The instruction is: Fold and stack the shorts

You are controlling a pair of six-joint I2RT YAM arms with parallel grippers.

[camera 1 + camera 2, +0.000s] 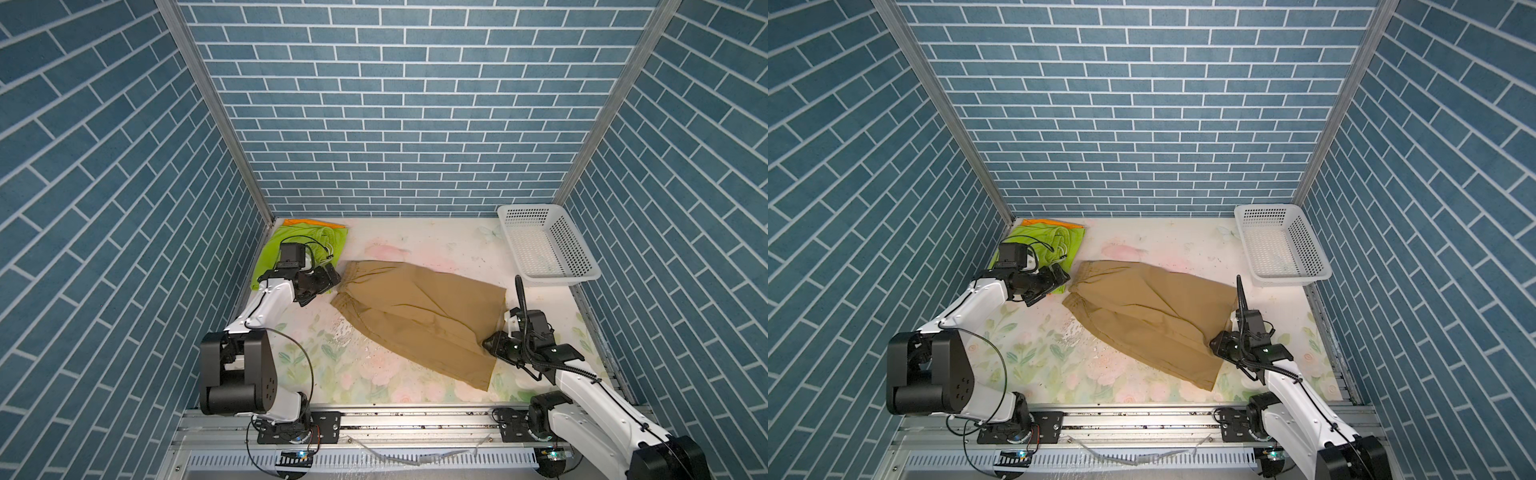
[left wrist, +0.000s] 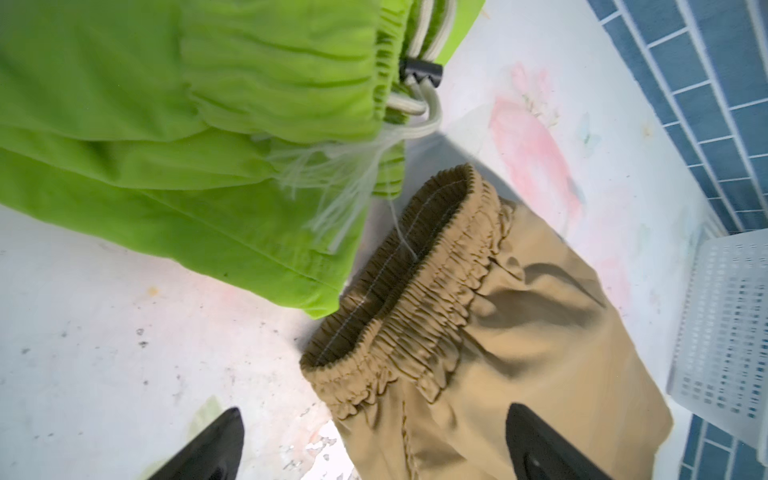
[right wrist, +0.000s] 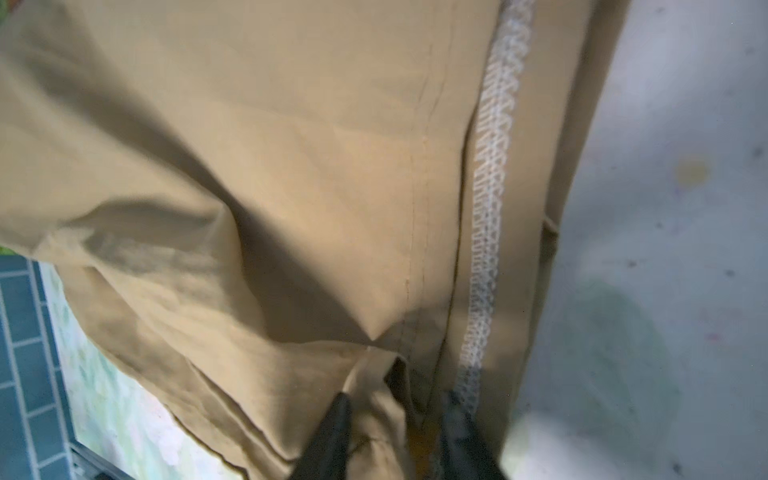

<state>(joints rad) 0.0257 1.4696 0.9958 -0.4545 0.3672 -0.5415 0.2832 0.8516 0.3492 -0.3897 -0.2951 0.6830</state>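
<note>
Tan-brown shorts (image 1: 419, 316), the largest piece, lay spread on the counter (image 1: 415, 245) at mid-frame in both top views. Their long axis ran from the waistband at centre left down to the leg hems at lower right. We saw the white basket (image 1: 528, 208) at upper right, and the lime green shorts (image 1: 328, 241) lying over the orange shorts (image 1: 316, 223) at upper left. The left end effector (image 1: 322, 286) gaped wide just beside the waistband, holding nothing. The right end effector (image 1: 492, 345) stood narrowly parted at the hem, cloth apparently loose between its fingers (image 3: 340, 415). We judged each arm nearer its own end. We could read no labels or writing.
</note>
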